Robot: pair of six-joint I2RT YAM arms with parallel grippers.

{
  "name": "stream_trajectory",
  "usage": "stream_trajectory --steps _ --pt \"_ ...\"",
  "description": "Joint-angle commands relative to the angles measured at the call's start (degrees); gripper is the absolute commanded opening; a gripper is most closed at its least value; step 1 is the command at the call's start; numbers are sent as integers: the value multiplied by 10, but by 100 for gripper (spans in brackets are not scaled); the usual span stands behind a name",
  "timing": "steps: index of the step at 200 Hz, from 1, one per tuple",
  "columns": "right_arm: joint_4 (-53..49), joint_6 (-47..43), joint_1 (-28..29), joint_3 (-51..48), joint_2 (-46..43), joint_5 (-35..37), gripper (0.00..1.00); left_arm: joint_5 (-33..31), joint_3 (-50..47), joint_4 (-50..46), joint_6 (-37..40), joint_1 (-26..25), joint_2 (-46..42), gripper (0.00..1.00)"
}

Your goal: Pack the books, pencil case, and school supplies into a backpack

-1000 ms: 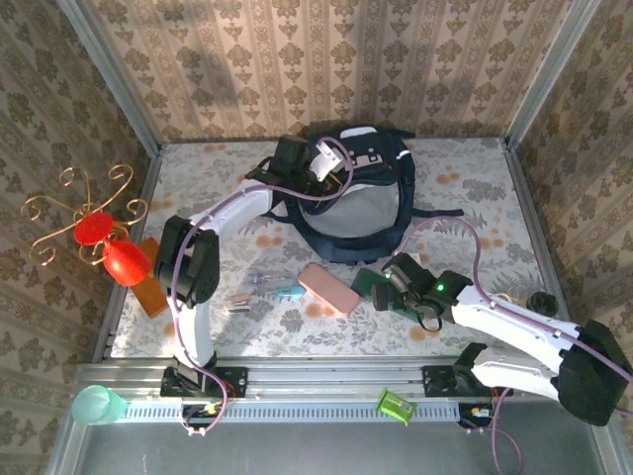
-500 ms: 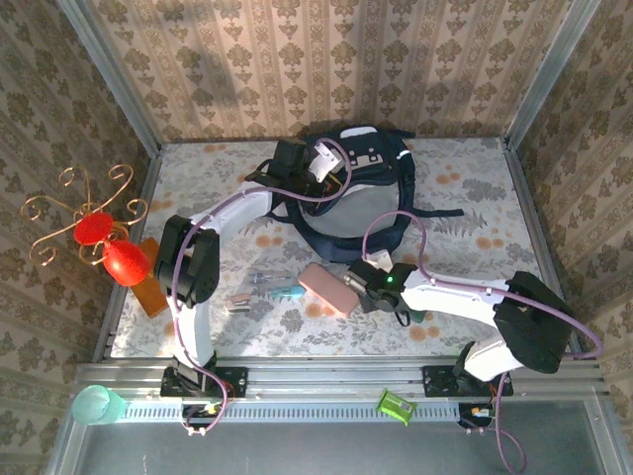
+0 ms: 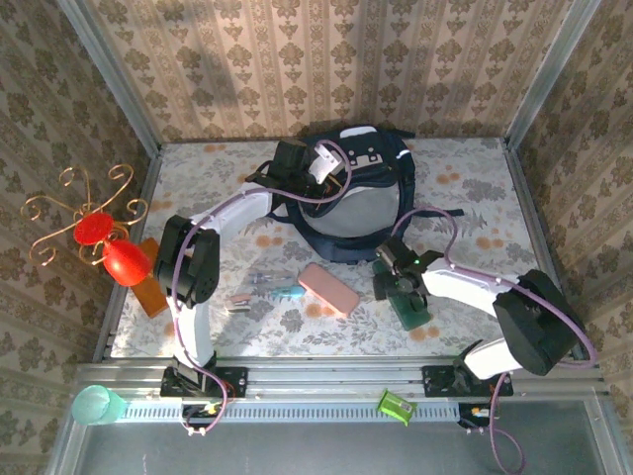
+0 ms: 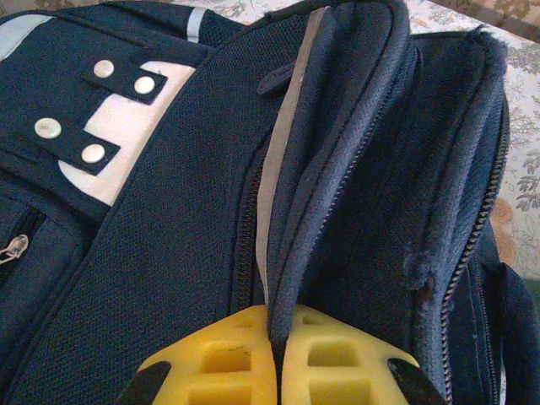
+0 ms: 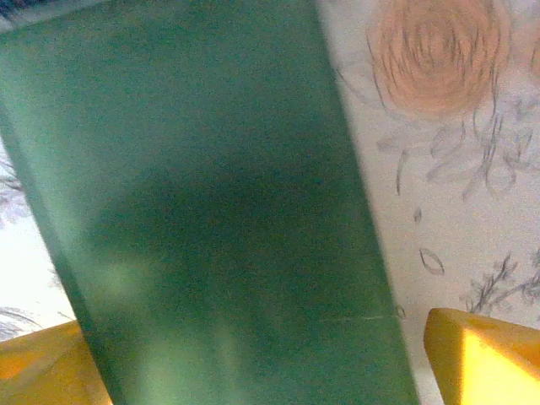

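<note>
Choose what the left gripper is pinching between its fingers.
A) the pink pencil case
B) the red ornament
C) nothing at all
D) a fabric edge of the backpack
D: in the left wrist view, the left gripper is shut on a navy fabric edge of the backpack.

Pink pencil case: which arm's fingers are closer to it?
Right. The right fingers straddle the green slab beside the pencil case; the left fingers pinch the backpack flap, farther away.
</note>
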Motion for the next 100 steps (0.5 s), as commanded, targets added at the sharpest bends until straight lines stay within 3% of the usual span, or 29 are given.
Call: stream_trajectory --steps 1,25,60,100 --pt "1 31 -15 -28 -41 -69 86 17 5 24 -8 6 -20 0" --pt "-2 51 -16 -49 -58 -80 78 17 6 26 -7 6 -19 0" --pt "-10 61 -16 -55 -108 -51 54 23 14 37 -39 6 -13 0" --pt "-11 55 -16 -30 -252 -29 45 34 26 45 -98 7 -33 0"
